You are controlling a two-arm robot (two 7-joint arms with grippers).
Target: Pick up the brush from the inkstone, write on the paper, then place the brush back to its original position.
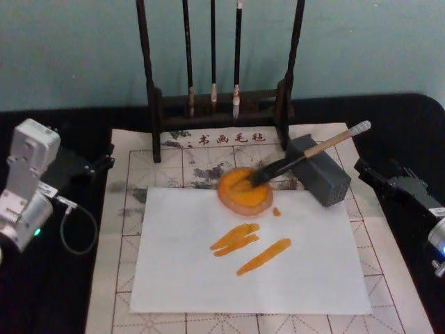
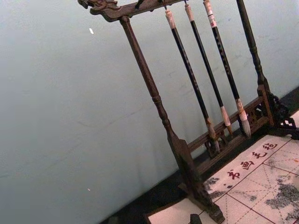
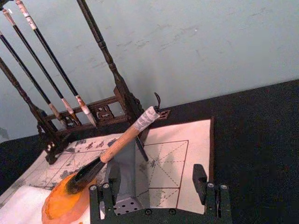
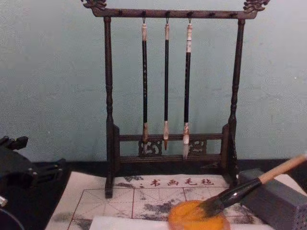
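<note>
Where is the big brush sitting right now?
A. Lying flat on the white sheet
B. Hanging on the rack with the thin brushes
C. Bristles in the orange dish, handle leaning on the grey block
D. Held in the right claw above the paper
C: the brush has its bristles in the orange dish and its handle propped on the grey block, with the right claw open and apart from it.

Dark wooden rack (image 4: 109,115) upright at back of table, before pale teal wall (image 2: 70,116). Three thin brushes (image 4: 166,86) hang from its top bar, tips down. Cream mat (image 1: 125,209) with red grid and red characters (image 1: 229,138) lies in front; grey smudges near its far edge. Grey block (image 1: 321,174) on mat's right side. Black tabletop (image 3: 261,140) around mat.
</note>
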